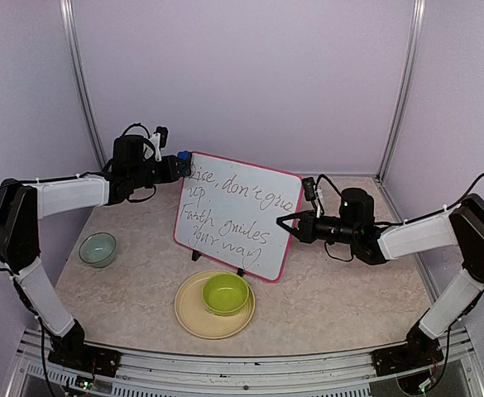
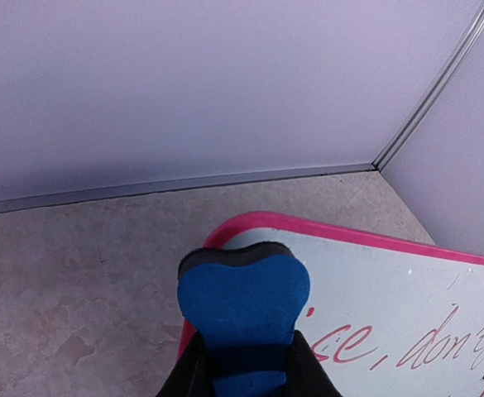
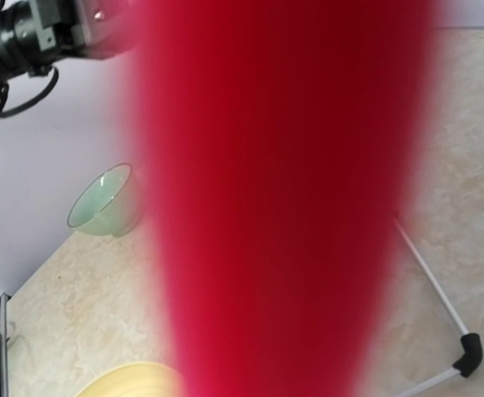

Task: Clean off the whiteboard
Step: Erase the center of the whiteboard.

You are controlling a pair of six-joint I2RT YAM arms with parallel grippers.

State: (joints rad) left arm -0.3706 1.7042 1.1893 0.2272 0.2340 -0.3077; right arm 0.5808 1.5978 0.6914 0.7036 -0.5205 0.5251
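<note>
One whiteboard [image 1: 240, 217]: rectangular white board in a rounded pink-red frame, standing tilted back on two small black feet on the beige marbled table [image 1: 349, 289]. Handwriting covers most of its face.
Left gripper [image 1: 174, 168]: at the whiteboard's upper left corner, clenched on the eraser, with its dark fingers [image 2: 194, 374] on either side of the pad.
Eraser [image 2: 243, 302]: flat blue foam pad with a dark grey backing. Its rounded tip lies over the whiteboard's corner frame, and I cannot tell whether it touches.
Right gripper [image 1: 285, 222]: at the whiteboard's right edge, about halfway up, closed on the pink-red frame. A blurred red band of frame fills its wrist view.
Green bowl [image 1: 226, 293]: lime-green, sitting in a round pale yellow plate [image 1: 194, 318] just in front of the whiteboard's feet.
Glass bowl [image 1: 98, 248]: pale green and translucent, left of the whiteboard and well apart from it.
</note>
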